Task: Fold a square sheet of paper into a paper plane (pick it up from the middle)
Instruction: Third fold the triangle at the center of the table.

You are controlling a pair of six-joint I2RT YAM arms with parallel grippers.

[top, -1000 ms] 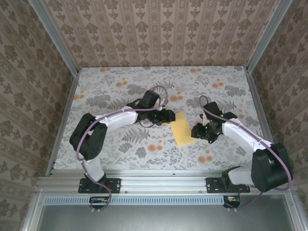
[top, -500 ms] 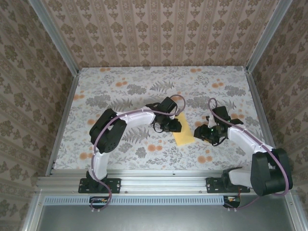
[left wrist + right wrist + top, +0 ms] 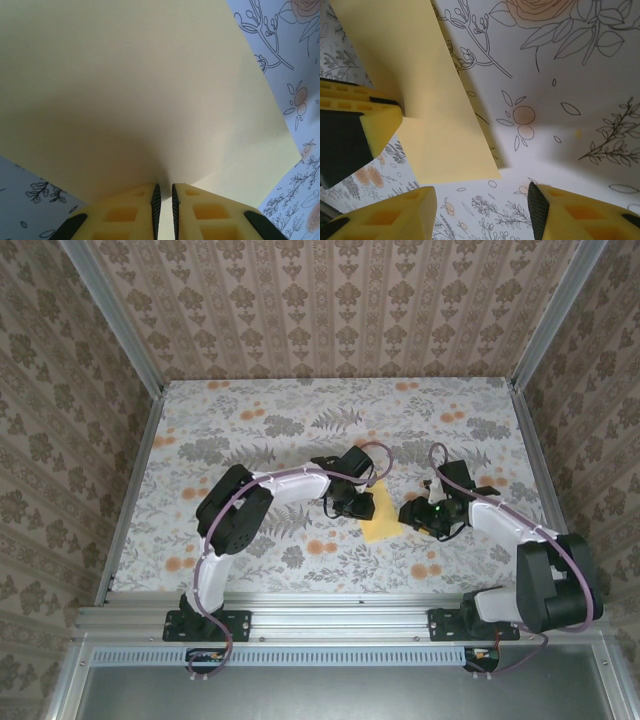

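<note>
1. At mid-table: the square sheet of paper [image 3: 382,525] sits on the floral cloth [image 3: 300,430], with one side raised.
2. Left gripper [image 3: 164,188]: fingers pinched together on the sheet's edge.
3. Right gripper [image 3: 480,200]: fingers apart, just beside the sheet, holding nothing.

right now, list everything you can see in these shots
paper: one, yellow-orange, mid-table on the cloth, between the hands
cloth: one, white with grey leaves and orange flowers, covering the table
walls: three, brown patterned, left, far and right sides
rail: one, silver, along the near edge
left arm: one, white and black, reaching to the paper
right arm: one, white and black, reaching in from the right
left hand: one, yellow fingers, shut on the paper's edge
right hand: one, yellow fingers, open, beside the paper
</note>
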